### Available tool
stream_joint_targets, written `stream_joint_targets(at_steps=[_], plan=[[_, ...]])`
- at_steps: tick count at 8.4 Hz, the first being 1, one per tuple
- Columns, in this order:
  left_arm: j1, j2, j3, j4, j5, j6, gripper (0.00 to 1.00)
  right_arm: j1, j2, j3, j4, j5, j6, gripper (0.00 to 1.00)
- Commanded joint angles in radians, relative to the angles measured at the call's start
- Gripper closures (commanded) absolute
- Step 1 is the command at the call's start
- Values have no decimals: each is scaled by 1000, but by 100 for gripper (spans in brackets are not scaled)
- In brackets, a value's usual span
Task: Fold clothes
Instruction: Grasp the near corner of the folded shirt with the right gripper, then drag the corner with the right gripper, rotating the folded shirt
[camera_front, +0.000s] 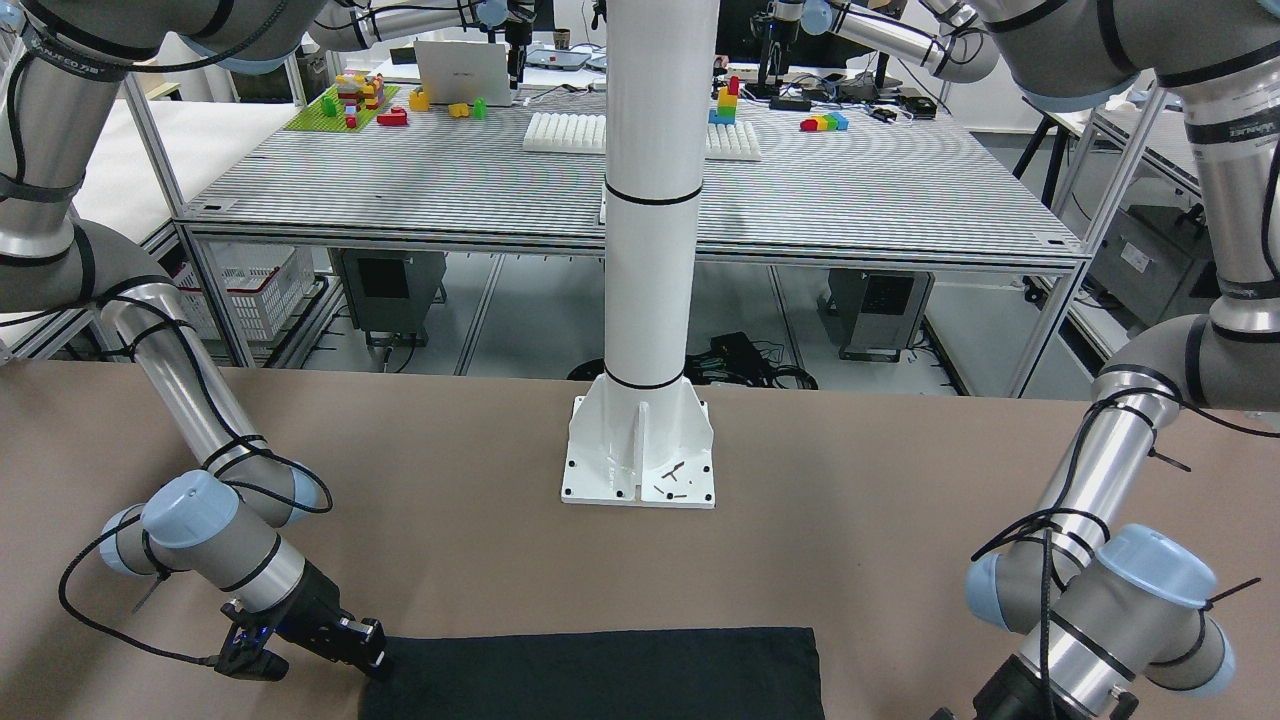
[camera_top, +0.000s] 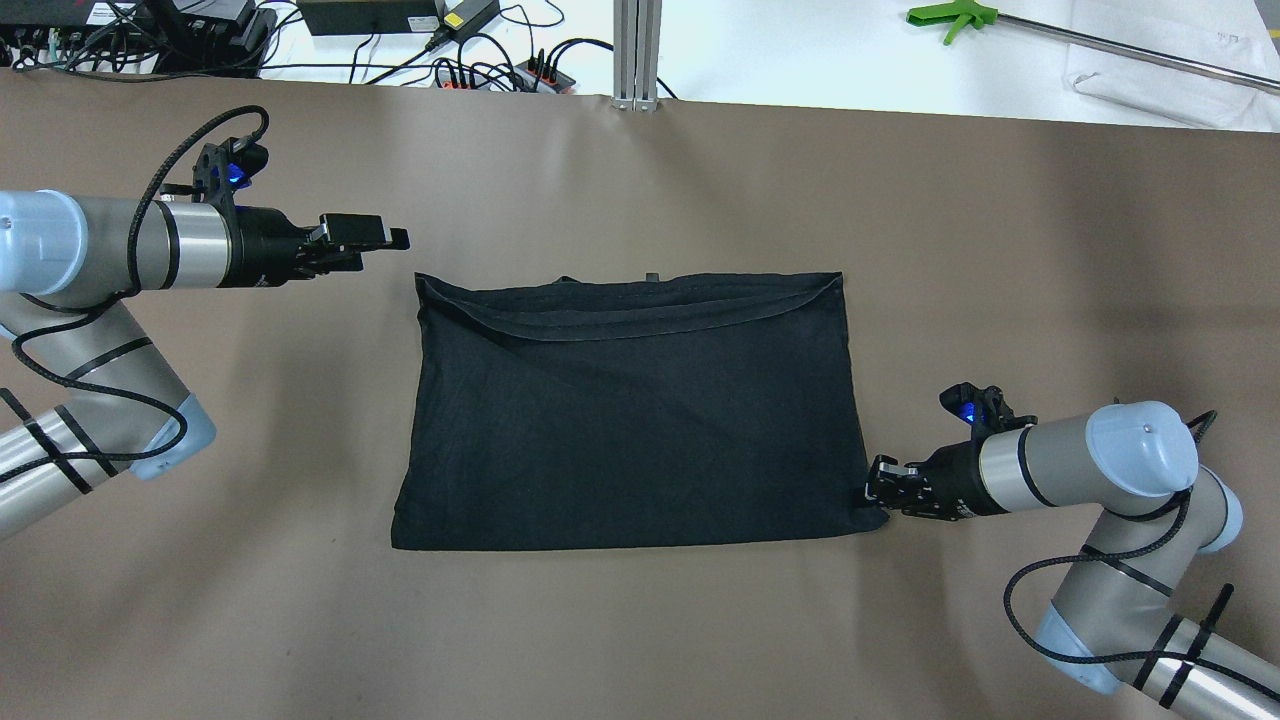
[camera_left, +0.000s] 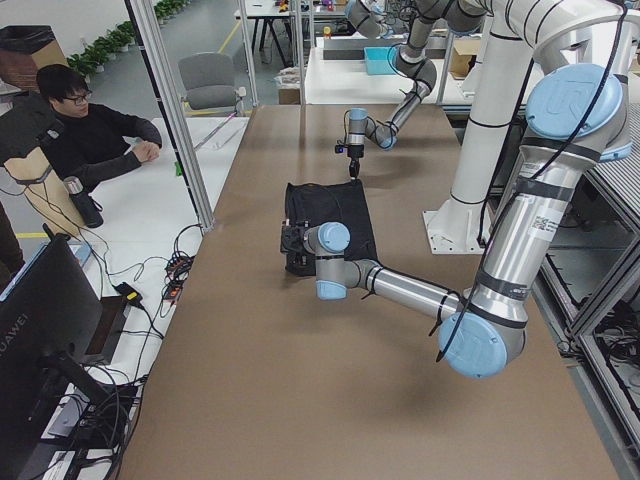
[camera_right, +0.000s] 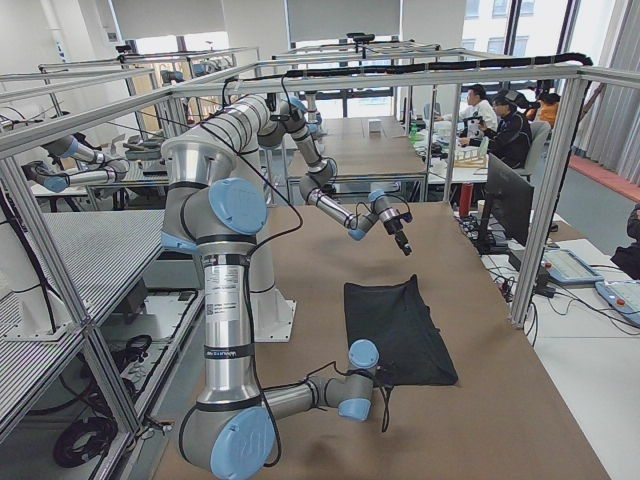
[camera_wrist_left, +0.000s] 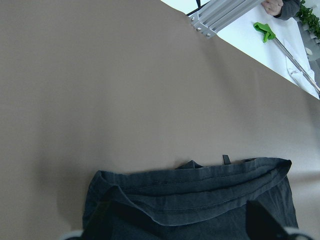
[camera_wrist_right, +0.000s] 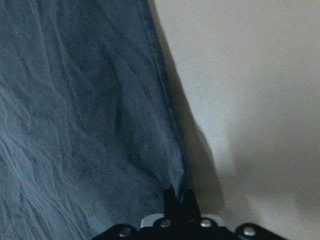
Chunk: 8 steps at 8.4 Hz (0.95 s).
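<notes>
Step, my read: corner pickup before fold. Black cloth (camera_top: 630, 410) lies flat at desk (camera_top: 640, 620) centre. It's thin, soft, rectangular, lightly creased, hem doubled along 12 o'clock edge. Right hand (camera_top: 880, 490) closing on 5 o'clock corner. Left hand (camera_top: 395, 238) wide, hovering off 10 o'clock corner, no contact. Next: you close right, pull its corner, keep left still. Thin fabric may slip.

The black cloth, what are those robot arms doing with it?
They are folding it. The black cloth lies flat on the brown table. The right gripper is closing on the cloth's corner nearest the robot, on its right side. The left gripper is open, up in the air beside the far left corner, not touching.
</notes>
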Motion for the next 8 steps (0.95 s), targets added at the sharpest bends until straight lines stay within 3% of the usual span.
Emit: stream_joint_targets(at_steps=[1, 4, 8], plan=[[-2, 1, -1, -2, 0, 0, 6, -44, -29, 75, 0, 4, 0, 100], [-2, 1, -1, -2, 2, 0, 6, -192, -30, 154, 0, -38, 15, 100], [-2, 15, 1, -10, 2, 0, 6, -461, -14, 259, 0, -237, 17, 100]])
